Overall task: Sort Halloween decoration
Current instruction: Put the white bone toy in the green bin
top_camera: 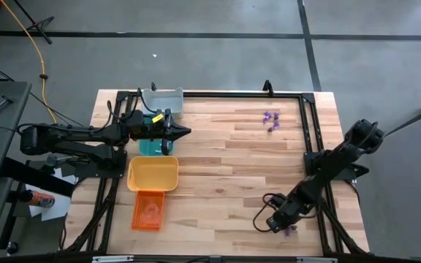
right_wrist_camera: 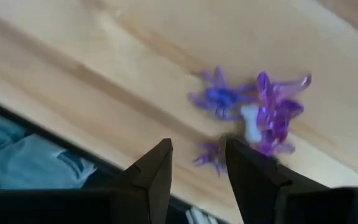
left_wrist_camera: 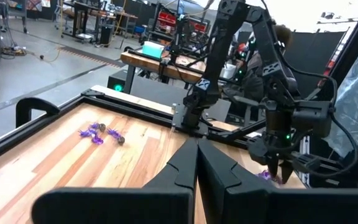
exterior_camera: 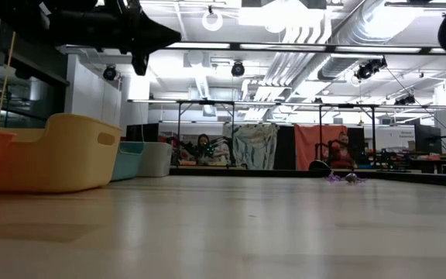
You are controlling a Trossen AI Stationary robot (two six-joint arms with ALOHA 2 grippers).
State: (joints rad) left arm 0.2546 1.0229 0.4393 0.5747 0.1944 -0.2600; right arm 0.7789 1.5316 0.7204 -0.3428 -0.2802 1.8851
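Your light wooden plank table carries four plastic trays down its left side: a grey one, a teal one mostly hidden under the left arm, a yellow one and an orange mesh one. The left gripper hangs above the teal tray, jaws pressed together, holding nothing. The right gripper sits low at the table's near right edge, jaws parted, nothing between them, tips just beside a small heap of purple plastic Halloween trinkets with one whitish piece in it. A second cluster of purple and dark trinkets lies near the far rail. Expect these to be very light, stiff, spiky and prone to skitter or tangle; pinch one across its body, not a thin leg.
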